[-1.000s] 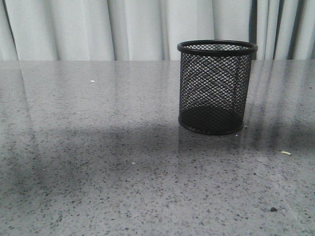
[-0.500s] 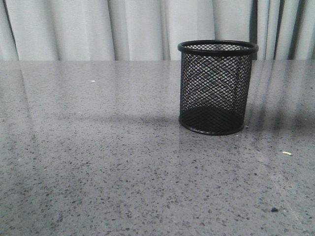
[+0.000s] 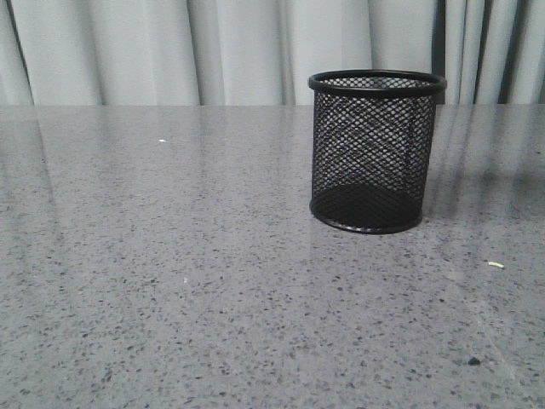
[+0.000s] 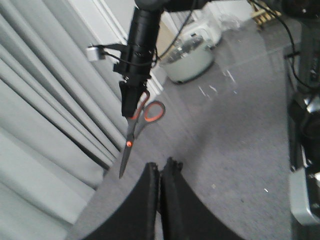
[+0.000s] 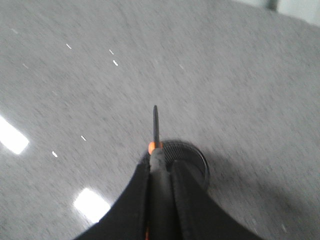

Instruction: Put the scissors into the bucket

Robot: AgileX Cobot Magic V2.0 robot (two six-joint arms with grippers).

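Observation:
The black wire-mesh bucket (image 3: 375,151) stands upright on the grey table, right of centre in the front view, with nothing in it. My right gripper (image 5: 161,165) is shut on the scissors (image 5: 155,127) by the handle, blades pointing down, high above the table. The bucket (image 5: 192,157) lies below, partly hidden by the fingers. The left wrist view shows the right gripper (image 4: 131,97) holding the scissors (image 4: 134,134) with the tips hanging down. My left gripper (image 4: 161,167) is shut and empty. Neither gripper shows in the front view.
The grey speckled table (image 3: 170,273) runs to pale curtains (image 3: 153,51) at the back. Small crumbs lie near the right front (image 3: 495,265). A white round appliance (image 4: 192,50) stands beyond the table in the left wrist view.
A dark shadow that lay across the table in front of the bucket has gone. The bucket has not moved.

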